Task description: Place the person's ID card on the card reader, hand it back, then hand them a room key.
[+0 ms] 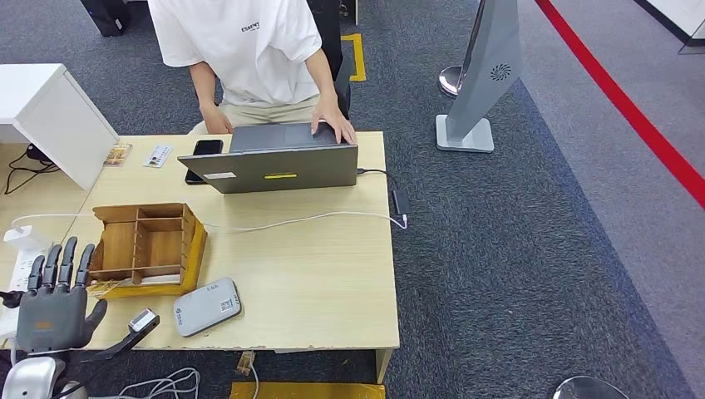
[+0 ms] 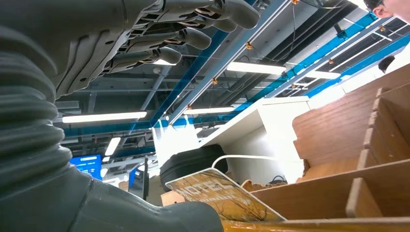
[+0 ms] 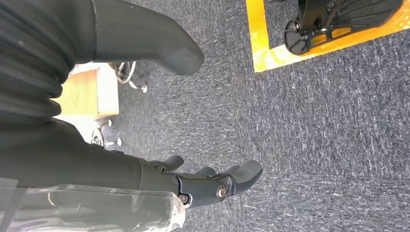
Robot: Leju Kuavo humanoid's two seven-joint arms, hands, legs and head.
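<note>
Fingers [image 1: 62,262] of the left hand [image 1: 56,303] point straight up, spread apart, holding nothing; thumb angled out to the side. Hand sits at the near left corner of the desk [image 1: 332,283], just left of the wooden organizer [image 1: 150,241]. Left wrist view: same fingers extended, nothing between them, organizer dividers close by, and a printed card [image 2: 220,193] leaning in the organizer.

Right hand [image 3: 203,183] hangs low over grey carpet [image 3: 314,135]; fingers loosely curved, apart, grasping nothing. Yellow floor tape [image 3: 258,38] runs beyond it.

Card reader [image 1: 207,307], grey and flat, lies on the desk's near edge, just right of the organizer's front corner; nothing on top of it. Left wrist camera juts out on its bracket near the edge between left hand and reader.

ID card [image 1: 157,155] lies at the far left of the desk, beside a phone [image 1: 207,147] and another small card [image 1: 117,154], well apart from the reader. Person [image 1: 241,50] in white shirt sits at the far side, one hand at an open laptop [image 1: 278,166], the other on the lap. White cable [image 1: 316,219] crosses the desk middle.
</note>
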